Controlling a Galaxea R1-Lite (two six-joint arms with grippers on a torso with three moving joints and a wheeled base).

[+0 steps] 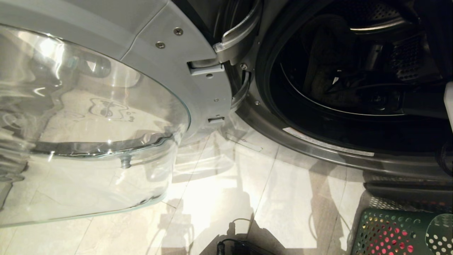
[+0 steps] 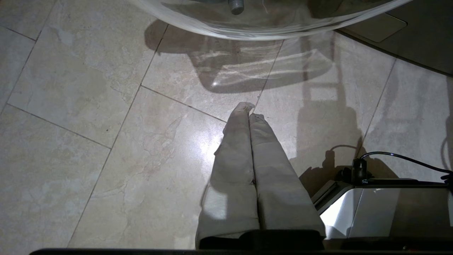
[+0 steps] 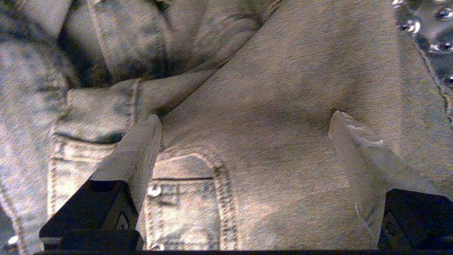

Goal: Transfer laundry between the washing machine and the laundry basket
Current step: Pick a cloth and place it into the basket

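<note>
The washing machine [image 1: 318, 145] stands with its round glass door [image 1: 88, 117] swung wide to the left. Inside the dark drum lies a faded denim-like garment [image 1: 322, 81], and my right arm reaches in from the right. In the right wrist view this denim [image 3: 254, 106] fills the picture, showing a pocket and rivets. My right gripper [image 3: 246, 118] is open wide, both fingertips [image 3: 150, 134] pressing on the cloth, nothing pinched. The green laundry basket [image 1: 364, 230] sits at the lower right, red cloth [image 1: 389, 237] showing through its holes. My left gripper [image 2: 247, 109] hangs shut and empty over the floor.
The open door's glass bowl [image 2: 269, 21] juts out low over the pale tiled floor [image 1: 219, 198], left of the drum opening. My own base with a black cable [image 2: 371, 209] is below, near the basket. The drum's perforated metal wall [image 3: 424, 21] lies just beyond the denim.
</note>
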